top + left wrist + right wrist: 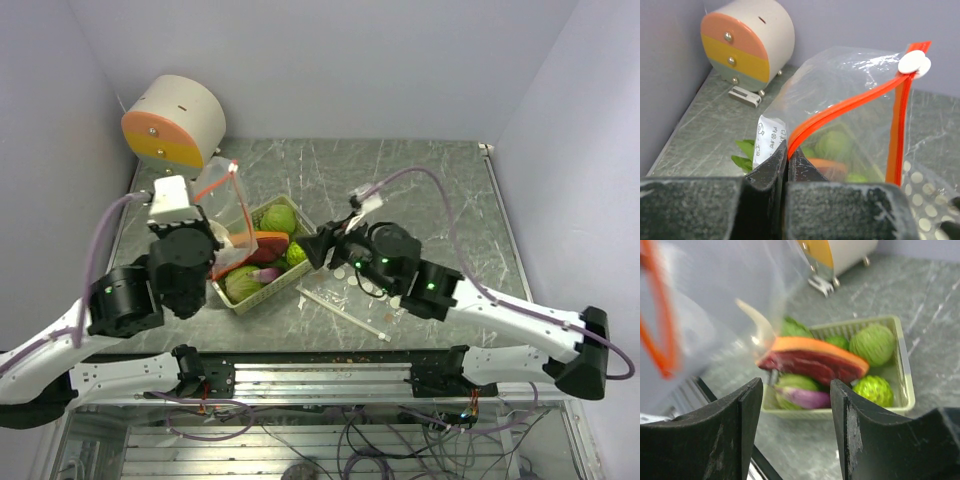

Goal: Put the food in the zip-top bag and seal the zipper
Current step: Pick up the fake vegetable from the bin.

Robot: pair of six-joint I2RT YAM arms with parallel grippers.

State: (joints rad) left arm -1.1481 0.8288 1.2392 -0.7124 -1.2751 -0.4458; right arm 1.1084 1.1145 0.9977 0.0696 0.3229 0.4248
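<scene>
At the near edge of the table (430, 190) the two arms reach forward from their bases, and just beyond them a thin white strip (352, 313) lies flat on the grey marbled top. Past that, the right gripper (795, 387) hovers close to the right-hand corner of the pale-green basket (275, 291). Its jaws stand well apart with nothing between them, and it does not touch the rim. The food lies in this basket: bumpy light-green balls (872, 342) along the right side, and a slice (812, 360) with an orange rind and dark red flesh resting across the top. A purple piece (805, 397) is tucked under the slice at the near wall. Over the basket's left end, the left gripper (787, 157) has its jaws pressed tight on the orange zipper track (840, 107) of the zip-top bag (850, 85), holding the bag up off the table. From the fingers one track runs up to a white slider (914, 64) at the top corner and the other drops away from it, so the mouth stands open. A green ball and something orange show through the clear film, and green leaves (745, 152) show low to the left of the bag. Farthest back, in the left corner against the wall, stands a round box (180, 115) with a striped drawer front.
</scene>
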